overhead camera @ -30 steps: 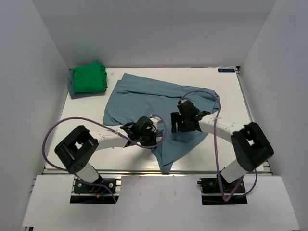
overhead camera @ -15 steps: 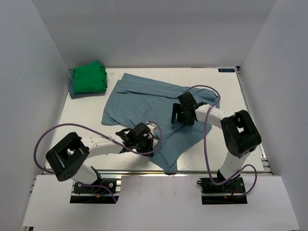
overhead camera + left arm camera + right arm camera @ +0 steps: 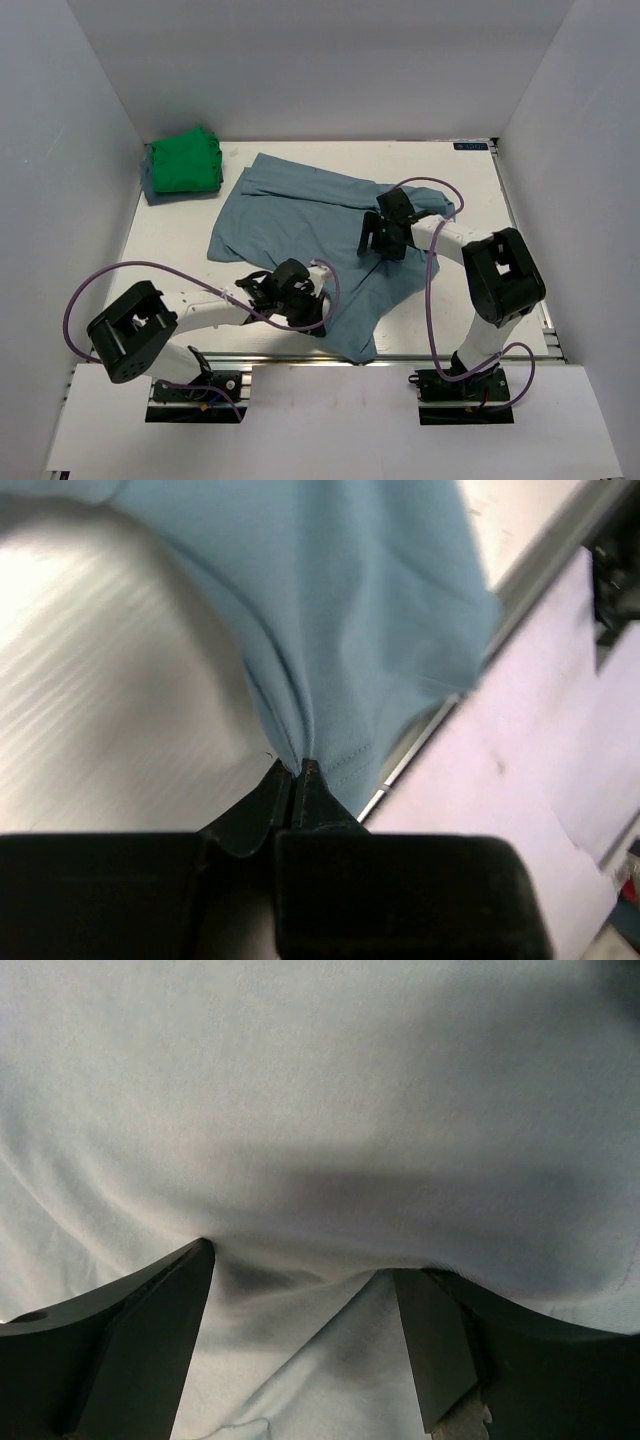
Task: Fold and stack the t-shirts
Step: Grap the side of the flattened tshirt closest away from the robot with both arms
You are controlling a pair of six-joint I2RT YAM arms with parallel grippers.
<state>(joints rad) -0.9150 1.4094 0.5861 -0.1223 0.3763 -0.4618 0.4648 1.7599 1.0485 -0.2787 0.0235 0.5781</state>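
Note:
The blue-grey t-shirt (image 3: 300, 205) lies spread and rumpled across the middle of the table. My left gripper (image 3: 298, 303) is shut on its hem near the front edge; in the left wrist view the cloth (image 3: 340, 610) hangs bunched from the shut tips (image 3: 297, 770). My right gripper (image 3: 378, 240) is open, its fingers pressed down into the shirt's right part; the right wrist view shows cloth (image 3: 320, 1110) between the spread fingers (image 3: 160, 1310). The green t-shirt (image 3: 185, 162) sits folded at the far left corner.
The green shirt rests on a grey-blue folded piece (image 3: 152, 185). White walls enclose the table on three sides. The table's metal front rail (image 3: 400, 358) runs just below the shirt's lowest point. Purple cables loop from both arms.
My left gripper has drawn the shirt's hem toward the front edge. My right gripper moved back on the shirt's right part and stays open.

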